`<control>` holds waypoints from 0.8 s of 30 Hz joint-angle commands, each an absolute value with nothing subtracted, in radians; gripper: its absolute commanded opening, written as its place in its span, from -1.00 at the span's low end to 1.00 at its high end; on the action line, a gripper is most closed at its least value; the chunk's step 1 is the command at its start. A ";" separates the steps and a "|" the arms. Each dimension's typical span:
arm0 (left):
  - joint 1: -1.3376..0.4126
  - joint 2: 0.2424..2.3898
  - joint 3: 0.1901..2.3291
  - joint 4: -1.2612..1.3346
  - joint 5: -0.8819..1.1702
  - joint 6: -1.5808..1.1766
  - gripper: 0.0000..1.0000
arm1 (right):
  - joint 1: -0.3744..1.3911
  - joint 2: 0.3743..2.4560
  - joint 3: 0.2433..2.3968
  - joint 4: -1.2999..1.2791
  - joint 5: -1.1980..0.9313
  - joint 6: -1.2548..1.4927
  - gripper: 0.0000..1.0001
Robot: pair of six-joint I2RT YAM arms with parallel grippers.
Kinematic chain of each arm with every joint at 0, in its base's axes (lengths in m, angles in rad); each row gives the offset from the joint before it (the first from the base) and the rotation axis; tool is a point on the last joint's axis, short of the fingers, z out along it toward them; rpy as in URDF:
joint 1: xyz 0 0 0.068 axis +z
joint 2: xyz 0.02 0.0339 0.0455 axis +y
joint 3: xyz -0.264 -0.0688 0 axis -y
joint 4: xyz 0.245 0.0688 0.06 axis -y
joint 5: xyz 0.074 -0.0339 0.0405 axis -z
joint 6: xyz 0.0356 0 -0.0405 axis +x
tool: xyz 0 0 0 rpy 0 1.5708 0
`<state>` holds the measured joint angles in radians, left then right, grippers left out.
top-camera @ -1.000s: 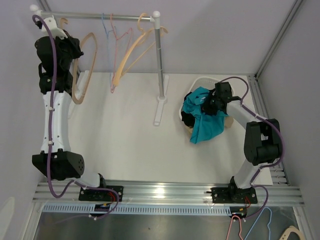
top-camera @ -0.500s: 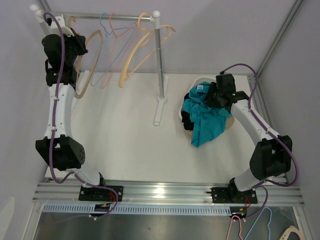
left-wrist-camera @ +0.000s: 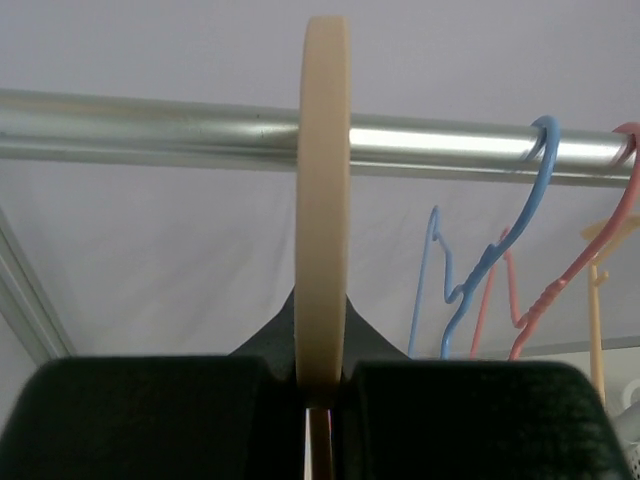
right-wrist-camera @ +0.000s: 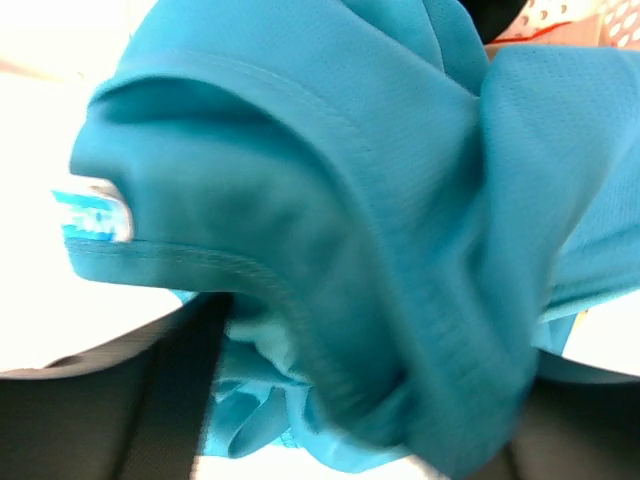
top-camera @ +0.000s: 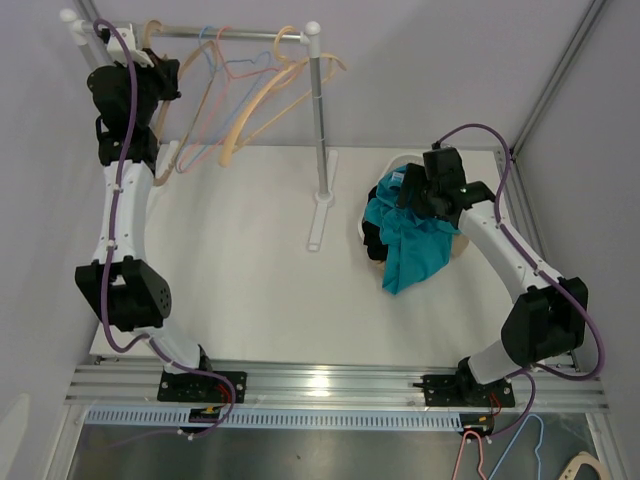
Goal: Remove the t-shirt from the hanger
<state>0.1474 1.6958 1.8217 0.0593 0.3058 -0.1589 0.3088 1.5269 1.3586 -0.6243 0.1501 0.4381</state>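
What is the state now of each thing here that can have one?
teal t-shirt, off any hanger, bunched over the white basket
beige hanger, bare, hook at the rail
blue hanger, bare, hanging on the rail
left gripper, shut on the beige hanger
right gripper, shut on the teal t-shirt

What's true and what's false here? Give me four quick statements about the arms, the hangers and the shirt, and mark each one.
1. The left gripper is clamped on the hook of a beige hanger. True.
2. The t-shirt is red. False: it is teal.
3. A blue hanger hangs on the metal rail. True.
4. The t-shirt lies at the left end of the table. False: it is bunched on the right side, by the white basket, with the right gripper at it.
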 commanded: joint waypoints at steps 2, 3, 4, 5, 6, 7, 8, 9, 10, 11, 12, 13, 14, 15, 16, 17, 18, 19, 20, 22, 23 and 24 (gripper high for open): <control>0.156 1.762 1.960 0.137 0.351 -0.195 -0.99 | 0.321 1.471 1.401 -0.635 0.172 0.428 0.69; 0.156 1.782 2.008 0.106 0.366 -0.199 -0.99 | 0.322 1.468 1.402 -0.635 0.170 0.429 0.69; 0.156 1.813 2.023 0.101 0.377 -0.207 -0.99 | 0.325 1.463 1.402 -0.637 0.172 0.430 0.69; 0.155 1.822 2.034 0.104 0.380 -0.209 -0.99 | 0.325 1.454 1.404 -0.637 0.170 0.430 0.70; 0.150 1.827 2.017 0.145 0.383 -0.215 -0.99 | 0.325 1.451 1.405 -0.637 0.169 0.426 0.70; 0.150 1.832 2.008 0.170 0.391 -0.230 -0.99 | 0.327 1.447 1.410 -0.647 0.172 0.426 0.70; 0.149 1.847 2.006 0.187 0.397 -0.239 -0.99 | 0.327 1.437 1.410 -0.649 0.176 0.426 0.70; 0.147 1.858 2.020 0.192 0.402 -0.247 -0.99 | 0.328 1.431 1.408 -0.649 0.179 0.426 0.70; 0.146 1.873 2.035 0.164 0.406 -0.253 -0.99 | 0.327 1.427 1.410 -0.650 0.179 0.426 0.71; 0.144 1.894 2.061 0.149 0.410 -0.252 -0.99 | 0.327 1.422 1.411 -0.653 0.179 0.426 0.71; 0.140 1.902 2.071 0.137 0.413 -0.249 -0.96 | 0.328 1.414 1.414 -0.657 0.178 0.425 0.83; 0.138 1.905 2.069 0.121 0.407 -0.242 -0.91 | 0.328 1.408 1.417 -0.660 0.175 0.425 0.85; 0.132 1.904 2.066 0.114 0.394 -0.238 -0.83 | 0.327 1.398 1.420 -0.663 0.173 0.423 0.85; 0.130 1.898 2.057 0.110 0.381 -0.236 -0.75 | 0.327 1.391 1.425 -0.664 0.172 0.420 0.84; 0.129 1.890 2.018 0.113 0.371 -0.238 -0.55 | 0.327 1.385 1.434 -0.669 0.169 0.414 0.83; 0.129 1.881 1.999 0.136 0.367 -0.239 -0.44 | 0.327 1.381 1.442 -0.673 0.170 0.413 0.84; 0.127 1.862 1.984 0.146 0.362 -0.241 -0.23 | 0.327 1.370 1.451 -0.678 0.170 0.408 0.84; 0.127 1.855 1.944 0.153 0.357 -0.242 -0.15 | 0.327 1.364 1.460 -0.687 0.170 0.405 0.86; 0.127 1.845 1.933 0.161 0.353 -0.244 -0.09 | 0.327 1.356 1.476 -0.689 0.170 0.400 0.86; 0.127 1.818 1.910 0.163 0.351 -0.242 0.11 | 0.327 1.333 1.483 -0.687 0.169 0.396 0.90; 0.129 1.809 1.898 0.160 0.350 -0.239 0.20 | 0.327 1.327 1.486 -0.689 0.166 0.390 0.89; 0.129 1.798 1.891 0.149 0.338 -0.236 0.39 | 0.327 1.322 1.488 -0.689 0.163 0.390 0.87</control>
